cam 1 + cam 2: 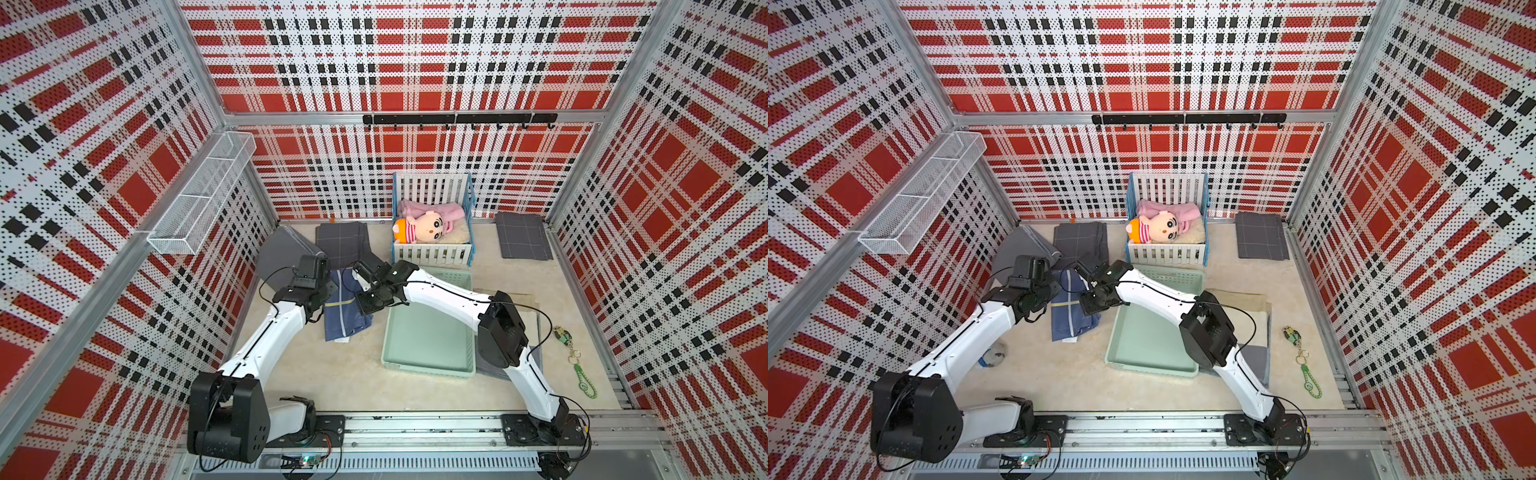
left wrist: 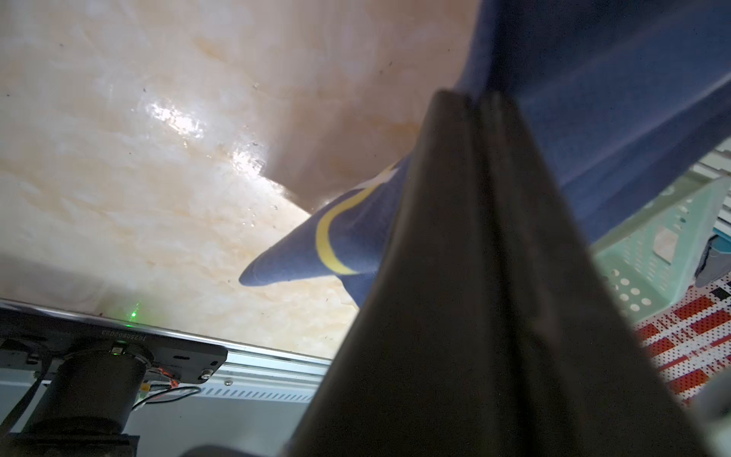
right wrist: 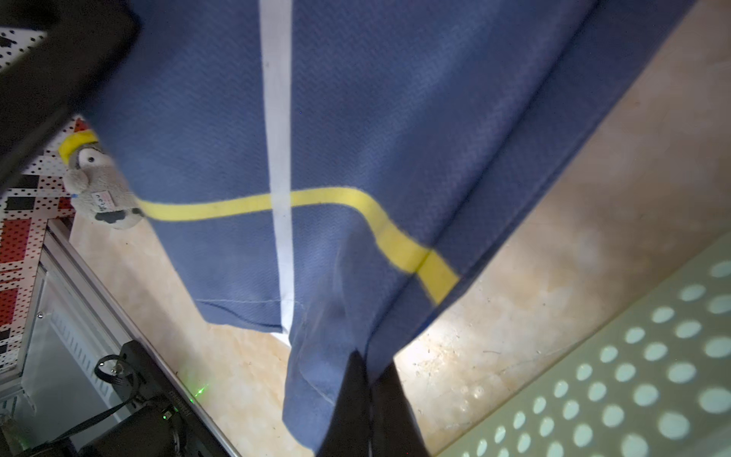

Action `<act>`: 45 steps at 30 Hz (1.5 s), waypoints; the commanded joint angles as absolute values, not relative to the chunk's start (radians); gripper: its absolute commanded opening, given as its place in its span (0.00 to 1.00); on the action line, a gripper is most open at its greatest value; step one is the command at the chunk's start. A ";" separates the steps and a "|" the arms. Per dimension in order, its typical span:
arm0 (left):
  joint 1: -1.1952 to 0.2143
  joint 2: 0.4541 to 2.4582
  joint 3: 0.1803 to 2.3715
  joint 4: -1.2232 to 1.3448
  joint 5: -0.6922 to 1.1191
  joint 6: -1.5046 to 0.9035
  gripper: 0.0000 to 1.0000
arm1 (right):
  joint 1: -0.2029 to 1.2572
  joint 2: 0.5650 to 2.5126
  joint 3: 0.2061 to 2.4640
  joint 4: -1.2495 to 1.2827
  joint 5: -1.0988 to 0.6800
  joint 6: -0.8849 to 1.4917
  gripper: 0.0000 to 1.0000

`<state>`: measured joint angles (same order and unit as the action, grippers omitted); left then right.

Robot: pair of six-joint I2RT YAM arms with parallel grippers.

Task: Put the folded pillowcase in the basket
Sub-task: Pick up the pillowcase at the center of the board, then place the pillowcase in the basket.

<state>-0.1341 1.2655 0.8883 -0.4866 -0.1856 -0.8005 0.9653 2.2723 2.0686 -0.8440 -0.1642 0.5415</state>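
Folded blue pillowcase (image 1: 347, 311) hangs lifted just beside the shallow mint-green basket (image 1: 428, 338).

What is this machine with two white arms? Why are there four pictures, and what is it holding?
It's a robot with two white arms, each ending in a pinching hand. Two pictures look down from above on the whole table and are almost alike. The other two come from little cameras on the arms' wrists, so they see close up. The left hand and the right hand are both pinched shut on a blue pillowcase with yellow and white stripes. Beside it stands the mint-green basket where it should go. Also there: a toy crib with a doll, grey cloths and a keychain.
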 commanded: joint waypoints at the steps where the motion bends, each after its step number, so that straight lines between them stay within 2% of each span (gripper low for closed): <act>1: -0.137 1.213 0.884 -0.499 -0.181 -0.809 0.00 | 0.966 2.241 2.039 -0.816 -0.164 0.546 0.00; 4: -0.193 1.204 0.918 -0.499 -0.140 -0.838 0.00 | 0.966 2.182 2.003 -0.839 -0.146 0.546 0.00; 8: -0.370 1.230 1.002 -0.496 -0.147 -0.890 0.00 | 0.962 2.047 1.847 -0.837 -0.099 0.596 0.00; 14: -0.606 1.373 1.176 -0.486 -0.194 -0.925 0.00 | 0.902 1.793 1.535 -0.809 -0.045 0.657 0.00; 20: -0.742 1.506 1.280 -0.449 -0.217 -0.957 0.00 | 0.871 1.642 1.351 -0.825 -0.021 0.702 0.00; 25: -0.794 1.558 1.264 -0.405 -0.221 -0.986 0.00 | 0.851 1.559 1.244 -0.817 -0.004 0.729 0.00; 30: -0.830 1.556 1.305 -0.387 -0.232 -1.001 0.00 | 0.847 1.519 1.251 -0.818 -0.013 0.738 0.00; 37: -0.841 1.447 1.299 -0.439 -0.294 -1.039 0.00 | 0.851 1.544 1.257 -0.681 -0.164 0.732 0.00; 45: -0.841 1.371 1.280 -0.444 -0.308 -1.039 0.00 | 0.856 1.552 1.368 -0.699 -0.144 0.722 0.00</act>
